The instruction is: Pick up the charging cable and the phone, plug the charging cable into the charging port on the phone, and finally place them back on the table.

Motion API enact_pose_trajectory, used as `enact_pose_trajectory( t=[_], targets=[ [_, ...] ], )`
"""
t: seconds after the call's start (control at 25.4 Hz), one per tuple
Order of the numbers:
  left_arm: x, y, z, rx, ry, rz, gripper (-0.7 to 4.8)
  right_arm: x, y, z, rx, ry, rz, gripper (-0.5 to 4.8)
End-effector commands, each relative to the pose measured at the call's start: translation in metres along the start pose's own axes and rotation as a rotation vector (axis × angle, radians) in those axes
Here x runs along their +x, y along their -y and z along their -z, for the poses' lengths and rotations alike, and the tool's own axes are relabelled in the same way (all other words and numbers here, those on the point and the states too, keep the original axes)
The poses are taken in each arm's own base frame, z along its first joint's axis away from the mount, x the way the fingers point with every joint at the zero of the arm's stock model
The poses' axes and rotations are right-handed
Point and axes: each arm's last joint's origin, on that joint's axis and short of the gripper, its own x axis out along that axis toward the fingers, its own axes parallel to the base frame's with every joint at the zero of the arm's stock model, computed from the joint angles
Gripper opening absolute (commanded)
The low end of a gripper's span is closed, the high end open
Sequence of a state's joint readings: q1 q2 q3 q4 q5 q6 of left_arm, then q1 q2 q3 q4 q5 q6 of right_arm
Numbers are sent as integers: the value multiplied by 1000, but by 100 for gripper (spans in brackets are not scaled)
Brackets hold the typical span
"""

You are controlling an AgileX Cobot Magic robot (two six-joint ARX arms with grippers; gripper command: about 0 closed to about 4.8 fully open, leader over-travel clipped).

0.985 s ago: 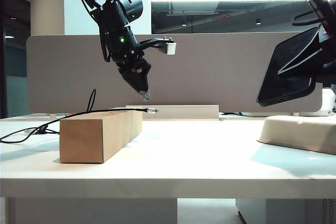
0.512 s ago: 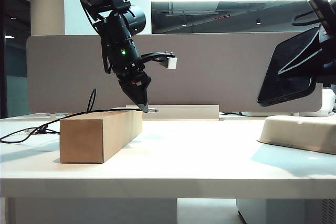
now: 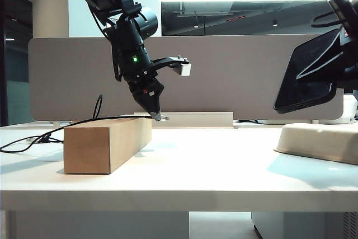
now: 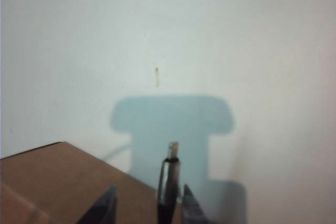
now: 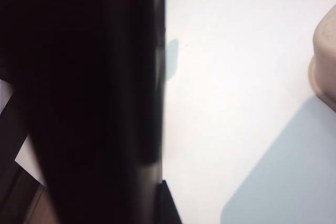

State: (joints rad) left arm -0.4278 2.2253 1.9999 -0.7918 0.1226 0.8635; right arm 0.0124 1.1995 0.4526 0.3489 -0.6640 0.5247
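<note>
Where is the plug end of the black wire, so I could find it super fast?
Look at the white table, then the brown cardboard box on its left side. A charging cable runs along the box top, and its plug tip pokes past the box's far end, between the open left gripper's fingers. It's the only shiny silvery bit on that black cord.

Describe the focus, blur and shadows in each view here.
Exterior view: sharp, bright ceiling strip, tray shadowing the table. Left wrist view: soft, the left claw casts a blocky shadow beyond the charging cable. Right wrist view: the phone is a dark, blurred mass.
</note>
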Motion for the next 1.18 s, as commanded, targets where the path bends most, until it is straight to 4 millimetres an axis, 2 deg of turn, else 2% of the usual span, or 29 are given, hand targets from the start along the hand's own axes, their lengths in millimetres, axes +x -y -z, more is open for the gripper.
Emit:
enact_pose_trajectory(
  t=[0.04, 0.35, 0.75, 1.1, 1.14, 1.18],
  targets=[
    [2, 0, -2, 3, 5, -2, 152, -1, -4, -5, -40, 28, -29, -6],
    [6, 2, -3, 0, -3, 1, 141, -1, -4, -5, -40, 29, -27, -6],
    [6, 3, -2, -1, -10, 9, 47, -1, -4, -5, -40, 29, -26, -6],
    [7, 4, -4, 3, -7, 9, 47, -1, -4, -5, -40, 29, -26, -6],
    [7, 4, -4, 4, -6, 9, 37, -1, -4, -5, -40, 29, -26, -6],
    [7, 5, -4, 4, -5, 8, -7, -1, -4, -5, -40, 29, -26, -6]
  ],
)
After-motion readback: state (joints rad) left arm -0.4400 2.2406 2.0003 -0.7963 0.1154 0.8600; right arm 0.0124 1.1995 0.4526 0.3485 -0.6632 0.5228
